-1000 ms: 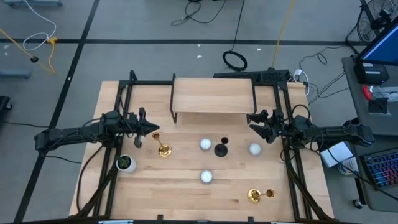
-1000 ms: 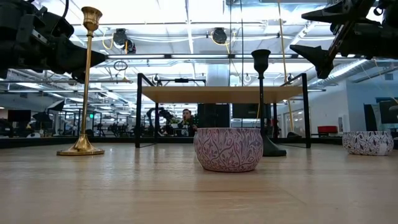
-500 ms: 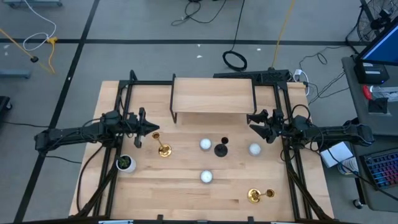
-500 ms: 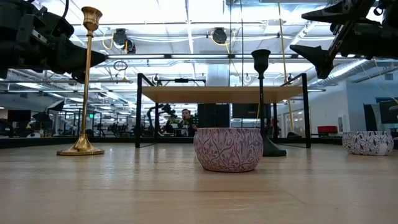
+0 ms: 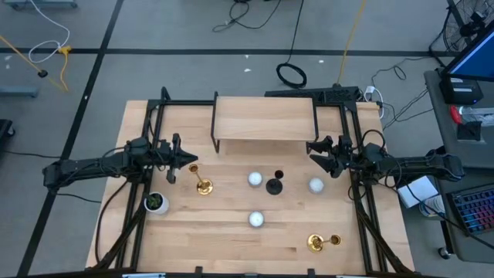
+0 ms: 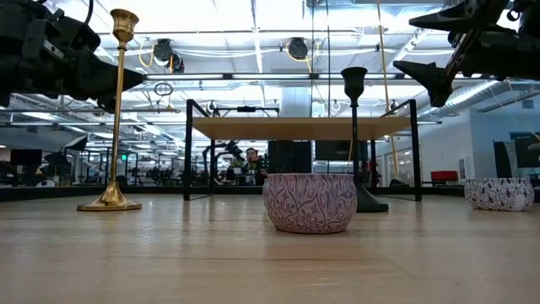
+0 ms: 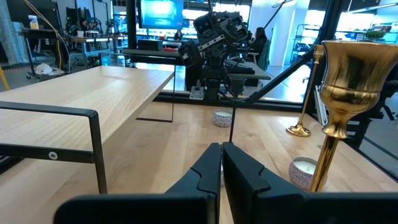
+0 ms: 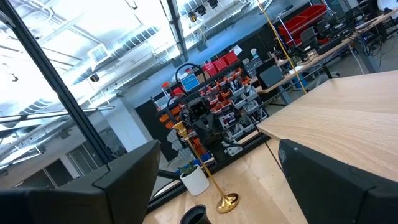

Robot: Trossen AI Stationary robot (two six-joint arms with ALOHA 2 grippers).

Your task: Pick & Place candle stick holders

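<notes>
Nearest the front edge of the bench (image 5: pixel 231 243) we see one gold candlestick (image 5: pixel 323 242) standing upright toward the right. Just behind it, around the middle, sits a small white candle (image 5: pixel 255 219); in the low view it fills the foreground as a patterned cup (image 6: pixel 310 203).

Farther back on the left we find a little white pot with a plant (image 5: pixel 156 203), and beside it a second gold candlestick (image 5: pixel 202 186) standing upright; the low view shows it tall on the left (image 6: pixel 115 118). The left end effector (image 5: pixel 185 161) hovers just behind and beside its top, fingers pressed together on nothing, as we see in its wrist view (image 7: pixel 221 168), with the gold cup (image 7: pixel 347 81) close alongside.

In the middle row we see the black candlestick (image 5: pixel 275 184) upright between two more white candles (image 5: pixel 255 180) (image 5: pixel 316 184). The right end effector (image 5: pixel 318 151) hangs above the bench just behind the right-hand candle, its fingers spread wide and empty.

Farthest back stands a raised wooden shelf (image 5: pixel 265 120) on black legs.
</notes>
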